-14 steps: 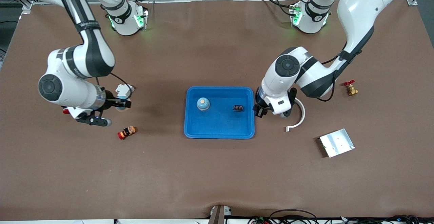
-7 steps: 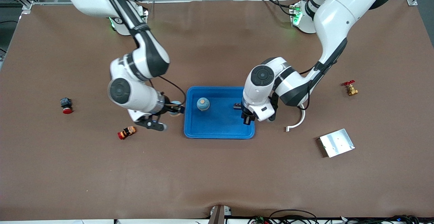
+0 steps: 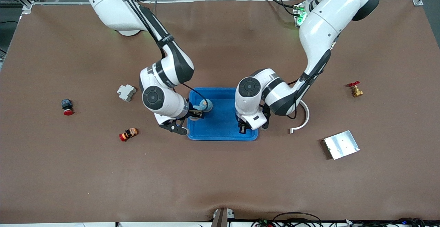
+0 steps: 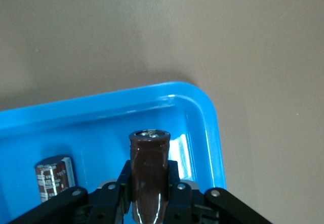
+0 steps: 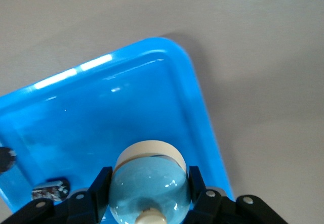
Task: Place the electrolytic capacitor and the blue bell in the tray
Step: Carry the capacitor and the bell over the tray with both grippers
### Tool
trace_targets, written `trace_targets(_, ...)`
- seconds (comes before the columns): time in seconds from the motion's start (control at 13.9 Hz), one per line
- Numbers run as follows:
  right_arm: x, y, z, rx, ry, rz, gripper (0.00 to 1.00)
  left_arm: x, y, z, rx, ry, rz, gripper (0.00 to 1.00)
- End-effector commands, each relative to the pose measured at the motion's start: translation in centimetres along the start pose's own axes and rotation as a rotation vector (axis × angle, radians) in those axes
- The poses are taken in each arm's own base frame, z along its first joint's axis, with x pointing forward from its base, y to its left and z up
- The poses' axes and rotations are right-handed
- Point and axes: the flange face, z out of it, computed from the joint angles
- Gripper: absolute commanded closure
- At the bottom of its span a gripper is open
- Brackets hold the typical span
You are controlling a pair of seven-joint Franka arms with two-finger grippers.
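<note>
Front view, tabletop stock: one bright-blue tray (image 3: 222,137) is set at the middle, with both arms reached in over it. Right end effector (image 3: 195,114) is placed over the tray's edge toward the right arm's end and is clamped on a blue bell (image 5: 149,188), a pale-blue dome with a cream rim, gripped between the two black fingers (image 5: 99,186) above the tray floor near a rounded corner. A second bell (image 3: 206,104), blue with an orange top, is stood inside the tray just beside the held one. Left end effector (image 3: 243,128) is placed over the tray's corner nearer the camera, toward the left arm's end, and is clamped on an electrolytic capacitor (image 4: 149,163), a dark-brown cylinder with a grey end cap, held above the tray floor. A second capacitor (image 4: 53,178), brown with a printed sleeve, is laid inside the tray near it. Outside the tray, toward the right arm's end, are listed a grey-white block (image 3: 126,92), a black button with a red cap (image 3: 67,106) and a small red-and-orange part (image 3: 128,134). Toward the left arm's end are listed a white curved strip (image 3: 303,118), a silver plate (image 3: 341,144) and a brass valve with a red handle (image 3: 355,89).
</note>
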Motion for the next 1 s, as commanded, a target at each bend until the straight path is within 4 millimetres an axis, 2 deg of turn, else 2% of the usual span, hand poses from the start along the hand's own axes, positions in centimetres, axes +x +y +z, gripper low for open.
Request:
trace_targets(0.0, -0.8, -2.5, 2.1, 0.037, 0.039, 0.011, 1.00, -0.7, 1.1, 0.7, -0.005, -0.003, -0.025, 1.00)
trace_targets(0.22, -1.4, -2.6, 3.9, 0.018, 0.026, 0.007, 1.00, -0.7, 1.2, 1.3, -0.015, -0.017, -0.029, 1.00)
trace_targets(0.36, -1.3, -2.3, 5.1, 0.004, 0.016, 0.009, 0.96, -0.9, 1.4, 1.7, -0.021, -0.027, -0.046, 1.00)
trace_targets(0.65, -0.1, -1.5, 4.9, 0.007, 0.021, 0.027, 0.94, -2.0, 0.9, 2.8, -0.023, -0.048, -0.049, 1.00)
trace_targets(0.72, 0.1, -1.4, 5.0, 0.010, 0.027, 0.032, 0.88, -2.2, 0.9, 2.9, -0.029, -0.055, -0.050, 1.00)
trace_targets(0.79, 0.3, -1.3, 5.5, 0.014, 0.030, 0.036, 0.77, -2.6, 0.5, 3.2, -0.026, -0.058, -0.048, 1.00)
trace_targets(0.93, 0.4, -1.1, 6.2, 0.010, 0.025, 0.042, 0.33, -2.5, 0.5, 3.6, -0.025, -0.052, -0.053, 1.00)
